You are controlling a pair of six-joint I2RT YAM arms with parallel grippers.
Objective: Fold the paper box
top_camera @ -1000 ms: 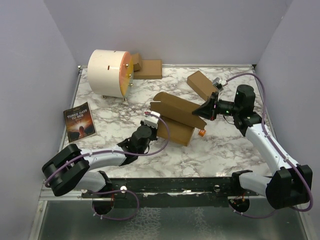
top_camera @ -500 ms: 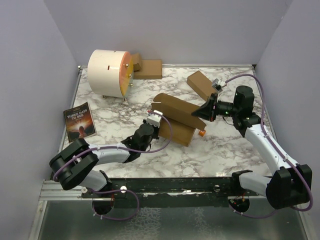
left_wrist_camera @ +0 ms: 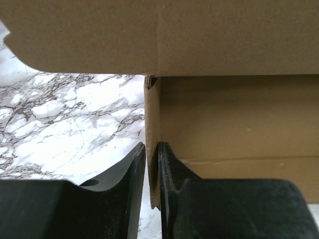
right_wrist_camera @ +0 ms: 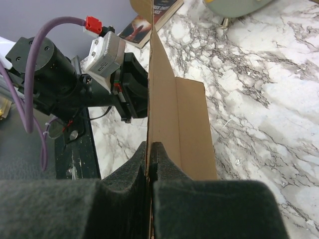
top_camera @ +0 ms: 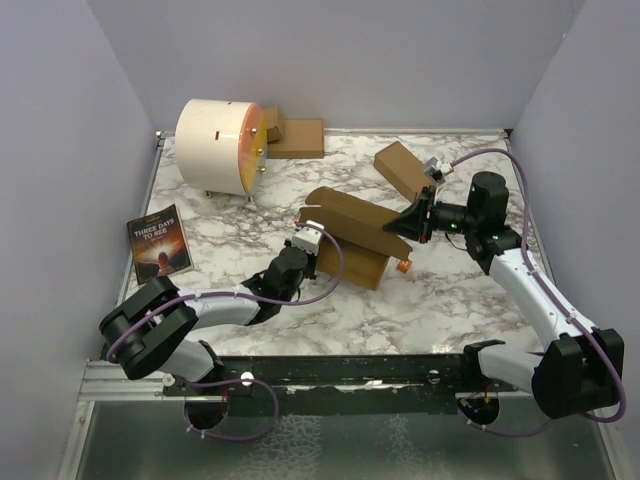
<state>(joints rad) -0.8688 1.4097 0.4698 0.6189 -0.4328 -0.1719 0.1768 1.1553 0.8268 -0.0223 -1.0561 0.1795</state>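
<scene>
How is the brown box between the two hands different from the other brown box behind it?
The paper box has its lid flap raised; the far carton looks closed. The right hand pinches the paper box's flap and the left hand straddles its wall; no hand holds the far carton. Both are plain brown cardboard oblongs.

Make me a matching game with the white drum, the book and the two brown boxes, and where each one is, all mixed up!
Things:
1. white round drum with a yellow-orange face
2. dark-covered book
3. brown cardboard paper box
4. second plain brown carton

Places:
A. in the middle, flap pinched by the right hand
B. back left corner
C. back right, just beyond the right hand
D. left edge, lying flat

Pairs: 1-B, 2-D, 3-A, 4-C.
</scene>
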